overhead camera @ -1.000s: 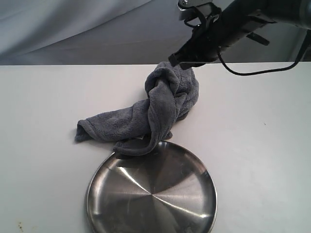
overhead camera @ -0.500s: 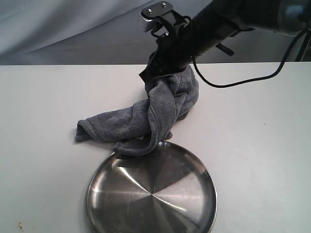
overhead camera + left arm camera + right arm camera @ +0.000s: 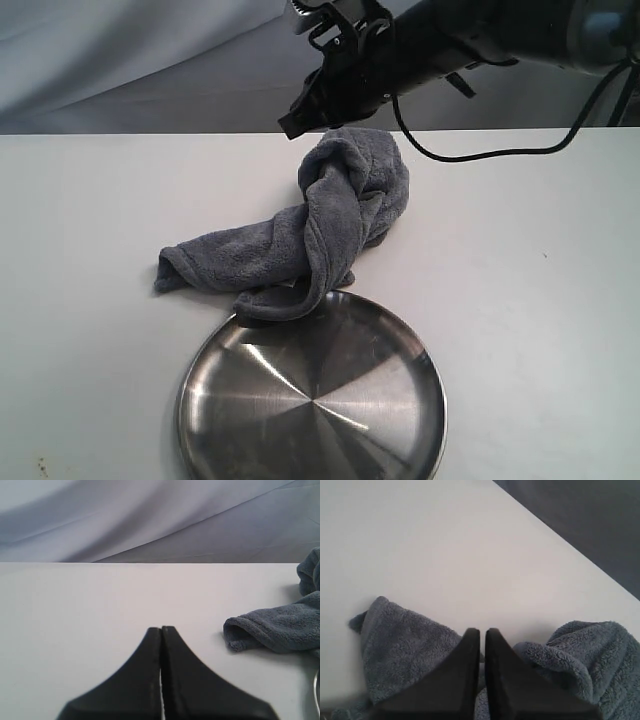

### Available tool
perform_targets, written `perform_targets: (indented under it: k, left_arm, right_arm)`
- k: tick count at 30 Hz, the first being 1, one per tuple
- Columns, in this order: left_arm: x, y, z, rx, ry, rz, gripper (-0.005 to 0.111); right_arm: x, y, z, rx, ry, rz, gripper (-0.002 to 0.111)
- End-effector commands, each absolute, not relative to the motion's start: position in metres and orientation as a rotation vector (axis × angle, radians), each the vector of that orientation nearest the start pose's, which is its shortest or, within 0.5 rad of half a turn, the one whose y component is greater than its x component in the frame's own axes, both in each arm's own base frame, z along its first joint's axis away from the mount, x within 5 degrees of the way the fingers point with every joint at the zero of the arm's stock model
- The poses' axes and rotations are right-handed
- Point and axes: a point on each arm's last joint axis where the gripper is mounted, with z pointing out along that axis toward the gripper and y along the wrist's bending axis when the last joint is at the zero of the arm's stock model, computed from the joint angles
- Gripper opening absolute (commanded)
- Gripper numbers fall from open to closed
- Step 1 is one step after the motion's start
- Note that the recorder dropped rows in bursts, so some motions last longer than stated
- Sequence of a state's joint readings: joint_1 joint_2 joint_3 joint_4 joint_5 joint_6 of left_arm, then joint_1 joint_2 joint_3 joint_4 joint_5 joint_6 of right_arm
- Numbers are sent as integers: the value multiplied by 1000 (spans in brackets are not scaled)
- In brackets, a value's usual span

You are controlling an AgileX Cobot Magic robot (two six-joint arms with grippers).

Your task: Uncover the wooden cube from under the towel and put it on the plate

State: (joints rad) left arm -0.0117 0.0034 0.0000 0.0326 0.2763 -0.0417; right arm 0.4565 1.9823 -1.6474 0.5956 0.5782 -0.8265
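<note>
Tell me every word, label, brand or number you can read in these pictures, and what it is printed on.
No text can be read in any view.
The towel, the plate and the table show no print.
The right gripper and the left gripper are plain black, with no legible label.

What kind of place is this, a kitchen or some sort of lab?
Most likely a robot test bench, not a kitchen: a plain white table, a draped grey cloth backdrop, and a black robot arm with a trailing cable above a towel.
</note>
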Motion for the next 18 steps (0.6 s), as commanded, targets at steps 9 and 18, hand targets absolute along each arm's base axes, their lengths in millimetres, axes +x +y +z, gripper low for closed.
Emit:
perform_targets:
  k: [9, 18]
  left_arm:
    - [55, 0, 189, -2, 1749, -12, 0]
    - [55, 0, 189, -2, 1749, -12, 0]
  right_arm:
    - [410, 220, 244, -1156, 2103, 224, 105]
    - [444, 228, 180, -891, 2115, 195, 105]
